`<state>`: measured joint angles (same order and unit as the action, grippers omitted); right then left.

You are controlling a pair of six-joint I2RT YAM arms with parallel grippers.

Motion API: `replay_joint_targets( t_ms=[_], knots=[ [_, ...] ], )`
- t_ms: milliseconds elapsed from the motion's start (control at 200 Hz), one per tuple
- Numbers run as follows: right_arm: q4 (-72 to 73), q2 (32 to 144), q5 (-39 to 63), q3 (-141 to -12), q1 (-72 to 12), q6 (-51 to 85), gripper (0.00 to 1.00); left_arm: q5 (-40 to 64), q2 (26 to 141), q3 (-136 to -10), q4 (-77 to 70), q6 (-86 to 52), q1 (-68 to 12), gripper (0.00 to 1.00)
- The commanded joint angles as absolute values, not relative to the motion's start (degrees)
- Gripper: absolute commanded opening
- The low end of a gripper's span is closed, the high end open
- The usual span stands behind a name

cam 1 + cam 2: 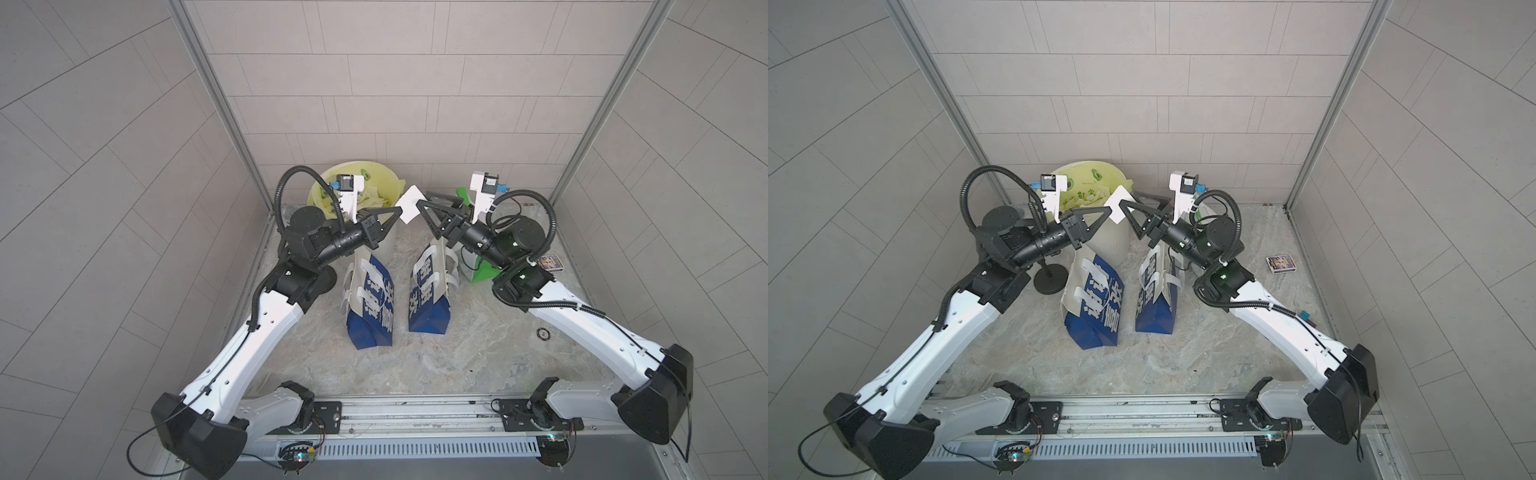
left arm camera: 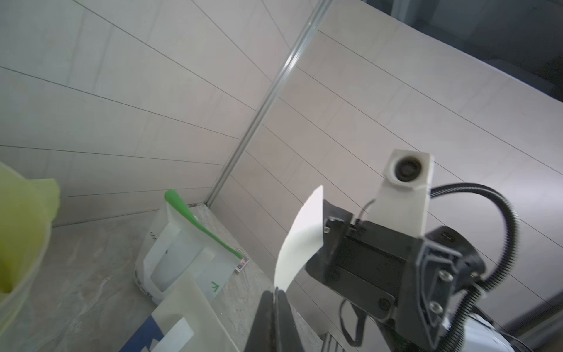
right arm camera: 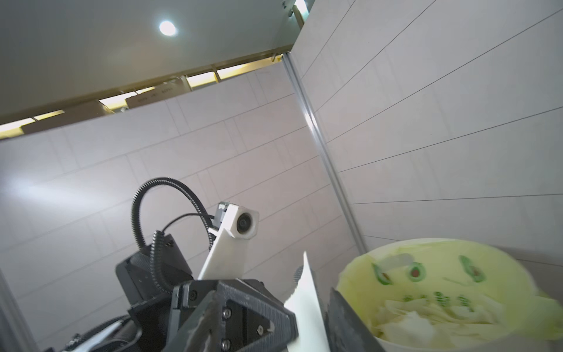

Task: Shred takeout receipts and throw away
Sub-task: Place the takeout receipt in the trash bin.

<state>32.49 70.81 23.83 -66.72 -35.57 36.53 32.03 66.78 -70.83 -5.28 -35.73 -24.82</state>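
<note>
Many white scraps (image 3: 426,317) in yellow-lined bin (image 1: 379,178); left fingers (image 2: 266,320) pinch receipt (image 1: 409,203) (right fingers (image 3: 347,323) parted beside it).

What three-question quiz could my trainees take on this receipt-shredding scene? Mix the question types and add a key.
1. True or false: the left gripper is shut on the white receipt.
2. How many blue bags are on the table?
3. The right gripper is: A) shut on a blue bag; B) open; C) shut on a bin rim.
Key: 1 true; 2 two; 3 B.
</note>
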Motion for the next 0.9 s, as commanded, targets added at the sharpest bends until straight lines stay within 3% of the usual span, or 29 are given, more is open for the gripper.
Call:
replay_joint_targets(
  t_ms=[0,220,350,485,575,670,756,896],
  knots=[
    [21.0,64.1,13.0,-65.1,-35.5,25.0,0.61,15.0,69.4,-76.3,9.4,-31.5,-24.7,0.0],
    [3.1,56.7,-4.0,-62.8,-35.4,17.3,0.55,-7.4,83.0,-92.8,31.6,-27.2,-24.2,0.0],
    [0.4,53.5,-5.9,-61.3,-35.3,17.3,0.54,-16.0,90.1,-100.7,36.3,-24.8,-23.7,0.0],
    [-1.9,51.9,-5.9,-61.1,-35.4,17.3,0.54,-18.7,95.1,-103.6,35.2,-21.6,-23.1,0.0],
    [-5.1,51.5,-7.1,-61.7,-35.1,17.6,0.54,-17.0,97.5,-105.0,35.2,-20.8,-22.2,0.38],
    [-11.7,52.1,-7.3,-63.6,-33.1,17.1,0.53,-15.1,98.7,-106.5,35.3,-19.6,-21.6,0.6],
    [-17.9,53.0,-5.2,-66.0,-29.3,17.0,0.53,-13.4,98.1,-107.2,34.2,-17.9,-21.6,0.71],
    [-23.5,55.1,-0.2,-68.3,-22.4,18.8,0.53,-8.9,96.1,-109.5,33.7,-14.8,-21.6,0.75]
  ],
)
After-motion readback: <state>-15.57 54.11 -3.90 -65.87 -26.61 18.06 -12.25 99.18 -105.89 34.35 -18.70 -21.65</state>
